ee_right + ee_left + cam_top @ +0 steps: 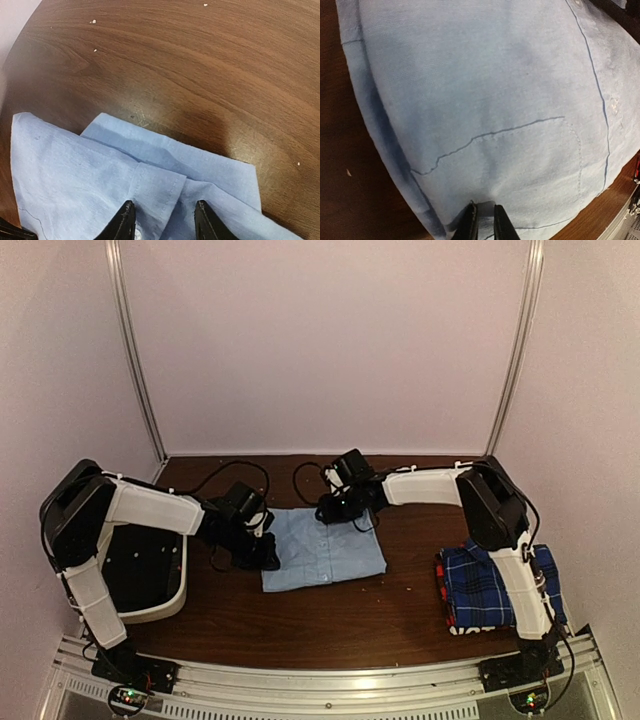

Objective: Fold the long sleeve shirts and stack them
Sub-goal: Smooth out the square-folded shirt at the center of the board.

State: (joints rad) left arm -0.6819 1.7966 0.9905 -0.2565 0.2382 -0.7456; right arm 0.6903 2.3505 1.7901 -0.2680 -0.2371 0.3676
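From above, the plaid shirt [490, 585] lies folded on a red-and-black shirt [443, 602], well to the right of my right fingers [335, 508]. The light blue shirt [325, 550] lies on the table [330, 620] between those and my left fingers [262, 550].

Left wrist: the fingers are nearly closed over its front, inside the edge.

Right wrist: the fingers are parted over a folded-in corner, gripping nothing.

I judge two shirts stacked and this fold unfinished.
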